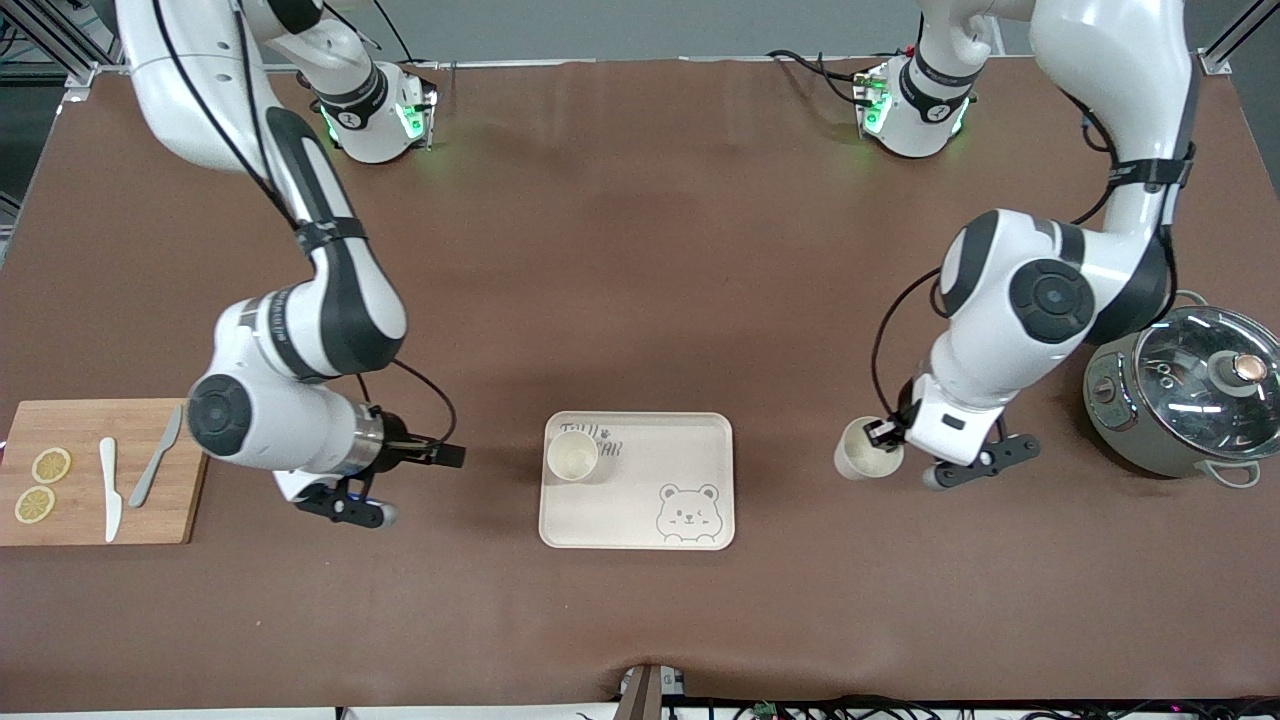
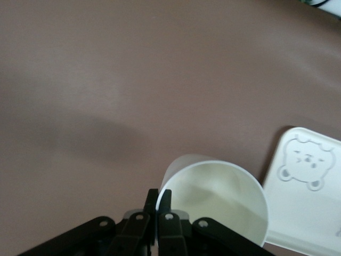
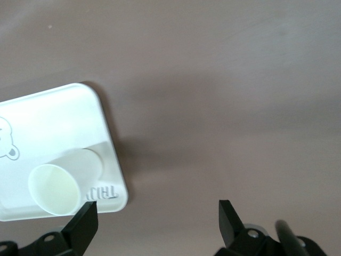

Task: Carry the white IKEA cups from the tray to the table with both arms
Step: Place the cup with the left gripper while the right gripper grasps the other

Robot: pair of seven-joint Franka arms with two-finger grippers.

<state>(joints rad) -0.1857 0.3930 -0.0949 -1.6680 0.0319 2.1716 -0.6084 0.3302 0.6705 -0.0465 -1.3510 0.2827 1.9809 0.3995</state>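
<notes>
Brown table — left end effector grips cup; right end effector spread, empty.

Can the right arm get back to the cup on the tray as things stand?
Probably yes. The right gripper is open over bare table beside the tray, at the right arm's end. Nothing lies between it and the cup; the left gripper is busy with the other cup.

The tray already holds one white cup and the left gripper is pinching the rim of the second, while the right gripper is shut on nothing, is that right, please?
Not quite: the right gripper is open, not shut, as the right wrist view shows its jaws spread apart with nothing between them. The rest stands: one cup sits on the tray, and the left gripper pinches the rim of the second cup.
</notes>
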